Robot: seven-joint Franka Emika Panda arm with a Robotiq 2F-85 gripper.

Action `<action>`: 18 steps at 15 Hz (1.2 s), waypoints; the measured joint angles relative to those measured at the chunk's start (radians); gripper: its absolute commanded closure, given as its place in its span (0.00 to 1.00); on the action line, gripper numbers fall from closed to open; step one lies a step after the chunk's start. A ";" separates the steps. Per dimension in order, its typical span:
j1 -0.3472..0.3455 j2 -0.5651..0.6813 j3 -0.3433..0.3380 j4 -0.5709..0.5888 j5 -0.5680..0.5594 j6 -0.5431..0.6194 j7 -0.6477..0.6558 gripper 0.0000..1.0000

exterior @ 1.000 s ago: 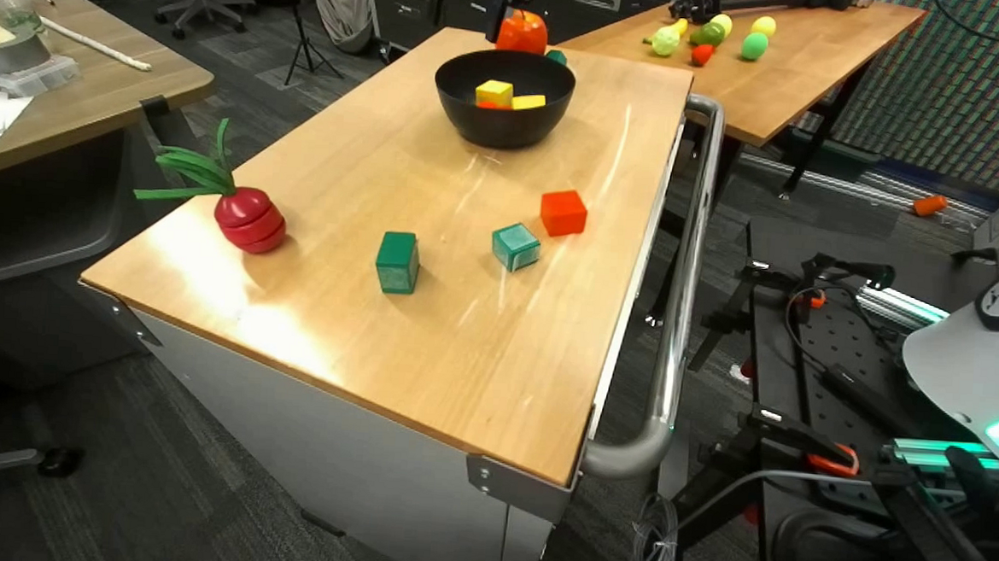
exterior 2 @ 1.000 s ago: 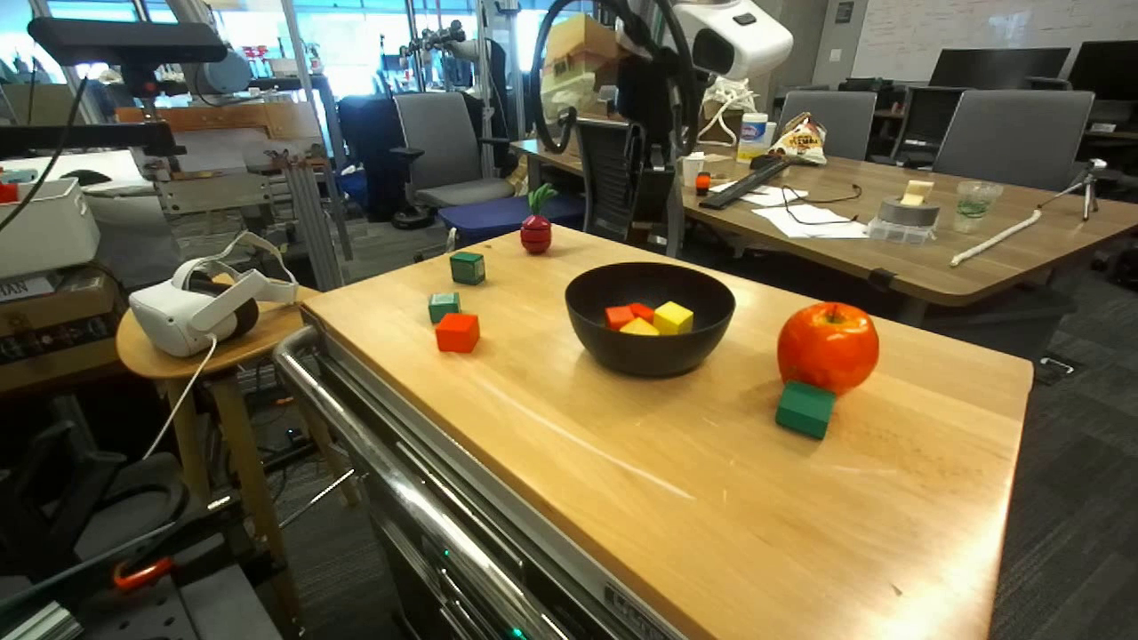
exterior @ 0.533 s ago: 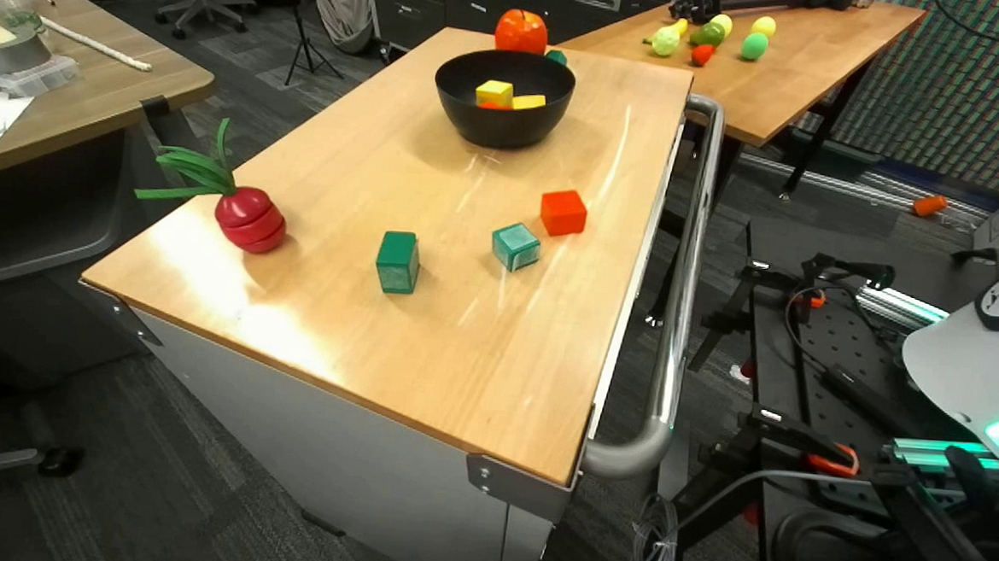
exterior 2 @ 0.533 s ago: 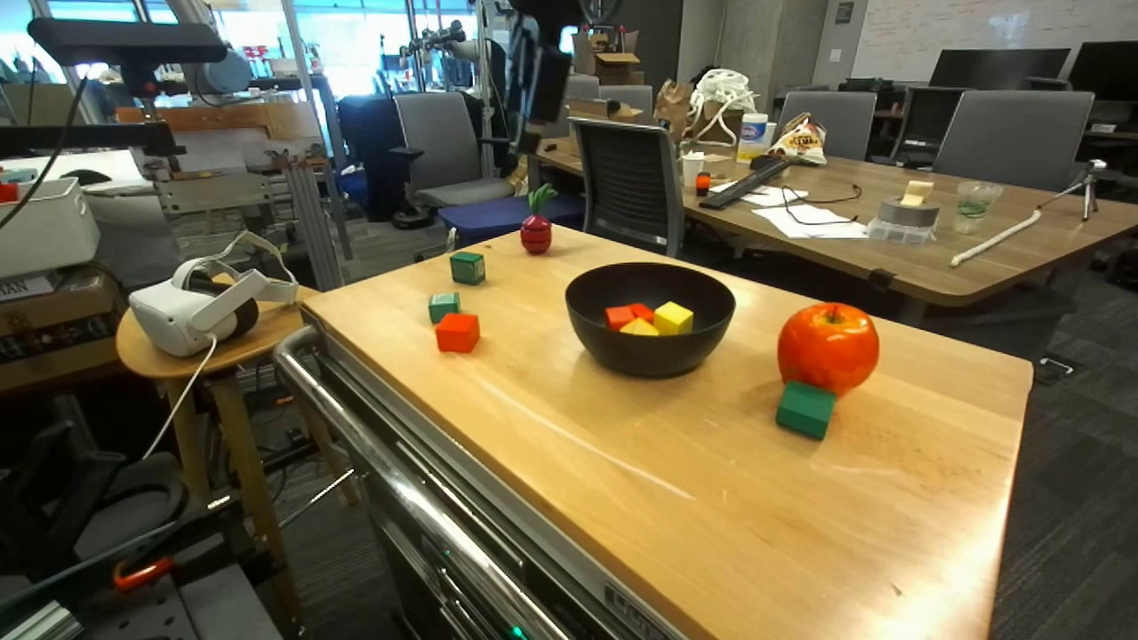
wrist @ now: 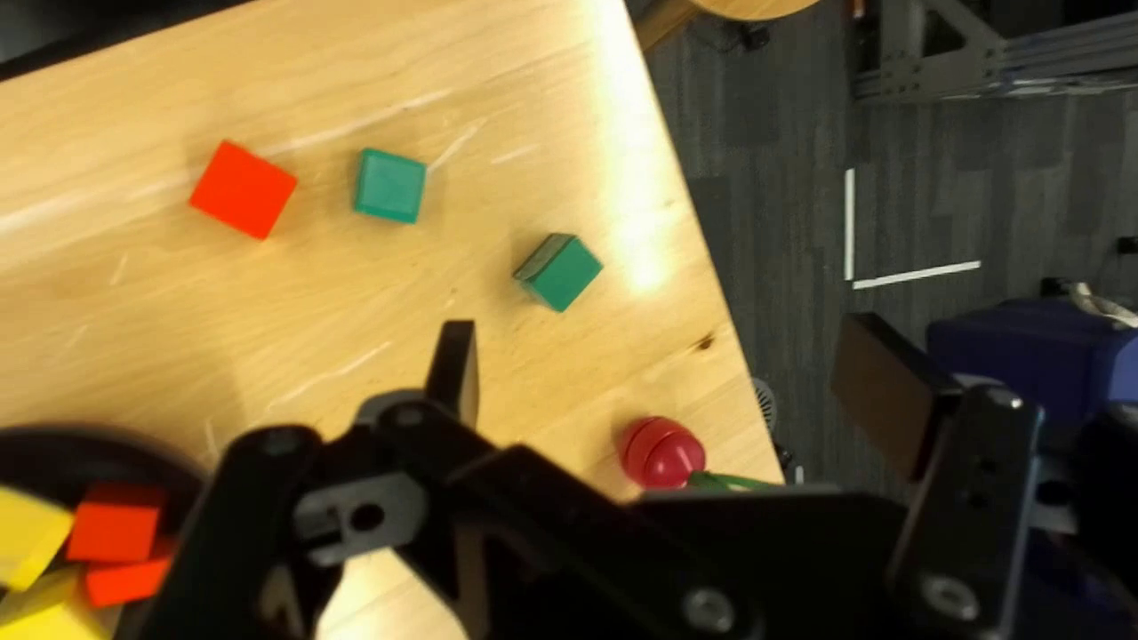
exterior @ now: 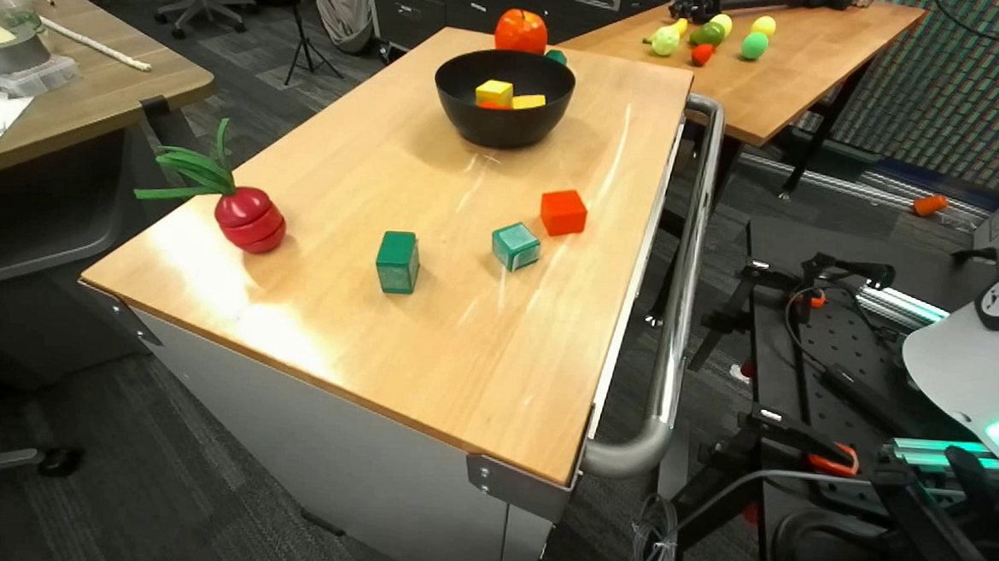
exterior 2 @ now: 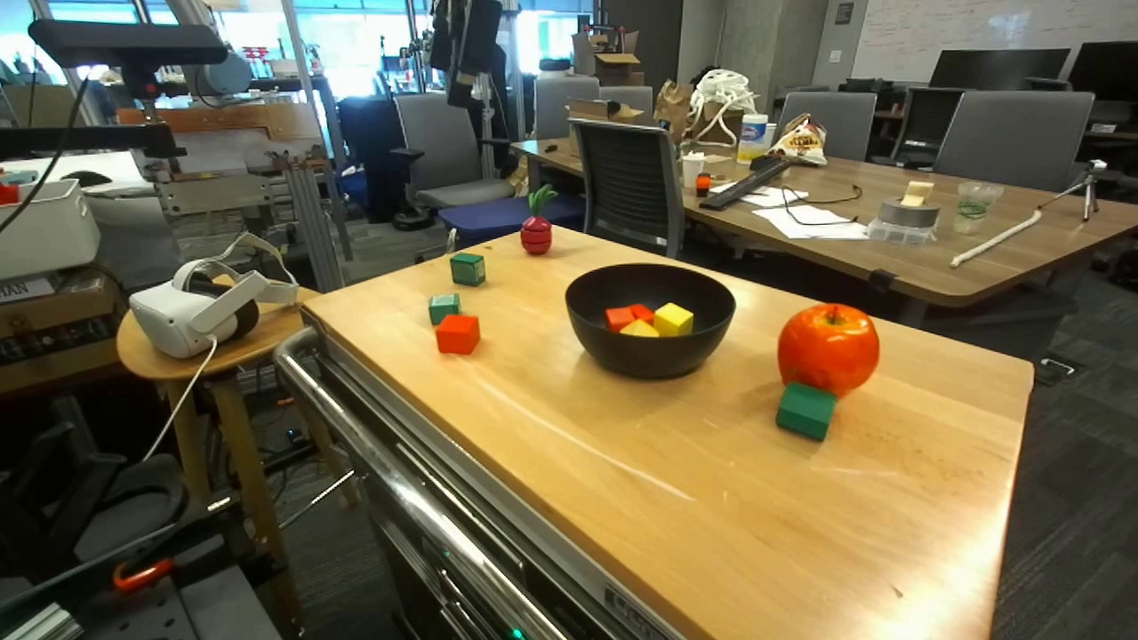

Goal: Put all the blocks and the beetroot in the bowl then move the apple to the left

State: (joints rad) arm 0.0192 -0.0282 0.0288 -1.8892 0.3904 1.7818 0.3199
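Because the task fills the bowl [exterior 2: 642, 357] before it shifts the apple [exterior 2: 829, 348], the bowl stands centrally on the desk [exterior 2: 800, 524], presumably to be within reach of every piece; it contains two yellow blocks [exterior 2: 673, 319] and two red blocks [exterior 2: 619, 319]. Outside it, towards one end of the desk, lie the beetroot [exterior: 250, 220], a red block [exterior: 563, 214] and two green blocks [exterior: 398, 262]. The jaws, clearly seen only in the wrist view, stand wide apart and hold nothing; I judge them ready for a pick-up. A third green block [exterior 2: 806, 412] is plain in an exterior view, just beside the apple; in an exterior view this green block [exterior: 556, 57] barely rises beyond the bowl's rim. The wrist view omits block and apple alike.
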 measured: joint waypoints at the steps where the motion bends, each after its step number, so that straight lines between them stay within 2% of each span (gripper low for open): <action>1: 0.002 -0.002 0.003 0.000 -0.060 0.006 0.000 0.00; 9: 0.085 -0.010 0.111 0.011 -0.456 -0.009 0.033 0.00; 13: 0.094 0.014 0.116 0.018 -0.482 -0.002 0.036 0.00; 18: 0.108 -0.013 0.127 -0.090 -0.594 0.171 -0.076 0.00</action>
State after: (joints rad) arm 0.1274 -0.0407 0.1553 -1.9794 -0.2032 1.9524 0.2442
